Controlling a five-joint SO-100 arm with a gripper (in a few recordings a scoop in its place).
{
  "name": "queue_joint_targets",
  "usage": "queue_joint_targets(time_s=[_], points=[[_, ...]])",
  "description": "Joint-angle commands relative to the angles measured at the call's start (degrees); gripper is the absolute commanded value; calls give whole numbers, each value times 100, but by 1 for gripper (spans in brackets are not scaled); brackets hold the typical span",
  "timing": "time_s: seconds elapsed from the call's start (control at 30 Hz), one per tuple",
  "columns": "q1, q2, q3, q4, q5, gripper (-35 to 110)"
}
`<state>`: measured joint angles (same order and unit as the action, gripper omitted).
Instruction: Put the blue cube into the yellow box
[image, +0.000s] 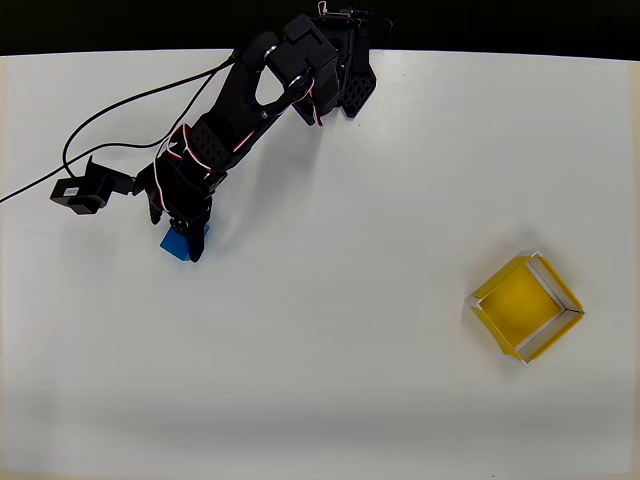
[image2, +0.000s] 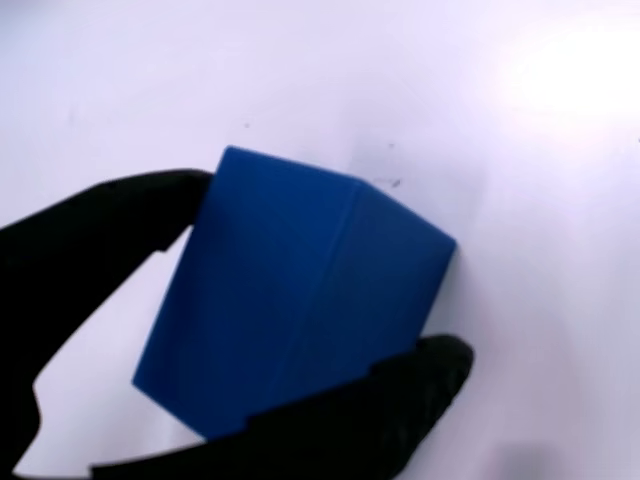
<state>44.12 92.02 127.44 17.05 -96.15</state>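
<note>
The gripper (image2: 320, 330) has its two black fingers (image2: 90, 250) around opposite sides of the blue cube (image2: 290, 310), still closing, so it's not clamped on it yet. In the wrist view one finger sits by the left face and the other wraps under the lower right corner. Whether the cube is off the table yet, I honestly can't tell; in the overhead view it's mostly hidden under the gripper (image: 186, 238), with just a bit of blue cube (image: 176, 244) peeking out at the left side of the white table (image: 330, 380). The yellow box (image: 526, 306) is well apart from all this, way over on the right and a little lower in the overhead view, sitting rotated like a diamond with its open top up. My take on doing this step right: the cube looks skewed between the fingers, with an edge facing the camera instead of a flat face, so the hold might end up more on corners than on faces. I'd make the squeeze firm, lift straight up before swinging across, and go steady so it doesn't twist out. Then drop it over the middle of the box, since those thin pale rims look easy to clip. Pose-wise, the arm (image: 250, 100) reaches from its base at the top edge of the table down and to the left, folded at the elbow, wrist pointing down at the table at a slant.
</note>
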Motion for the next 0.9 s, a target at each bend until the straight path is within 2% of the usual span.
queue_joint_targets(time_s=[0.0, 0.87], points=[[-26, 281, -97, -141, -158, 35], [-220, 1055, 1020, -1037, -729, 22]])
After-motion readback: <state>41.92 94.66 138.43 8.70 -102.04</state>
